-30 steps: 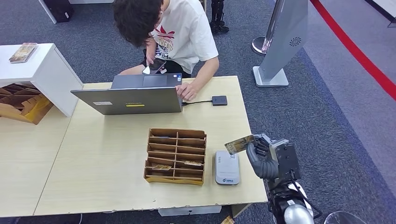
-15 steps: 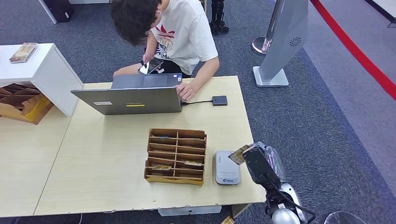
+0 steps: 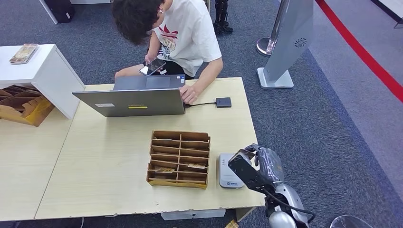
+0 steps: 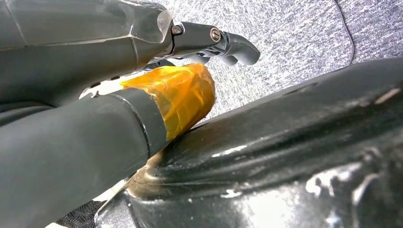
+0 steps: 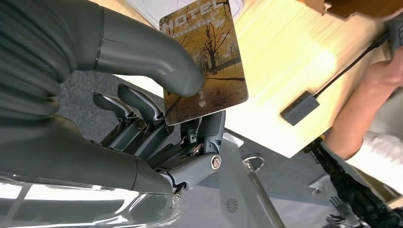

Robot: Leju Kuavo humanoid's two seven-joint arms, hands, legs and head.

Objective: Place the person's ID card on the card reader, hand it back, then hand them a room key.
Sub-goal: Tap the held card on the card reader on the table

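My right hand (image 3: 259, 166) hangs over the right side of the white card reader (image 3: 226, 178) near the table's front right corner. Its thumb and fingers pinch a card (image 5: 209, 61) printed with autumn trees and the word HOTEL. In the head view just a thin edge of the card (image 3: 243, 153) sticks out past the hand, above the reader. In the right wrist view my right hand (image 5: 142, 99) holds the card over the light table, with a strip of the white card reader (image 5: 147, 5) behind it. My left hand (image 4: 95, 123) hangs over grey carpet, holding nothing, its fingers apart.
A wooden slotted card organizer (image 3: 179, 159) with a few cards stands just left of the reader. A grey laptop (image 3: 133, 102) and a small black device (image 3: 223, 102) on a cable sit at the far edge of the table (image 3: 104, 156). A person (image 3: 187, 33) behind it looks at a phone.
My right hand has moved down and left with the card, from beside the table's right edge to over the reader. The person has lowered the phone a little.
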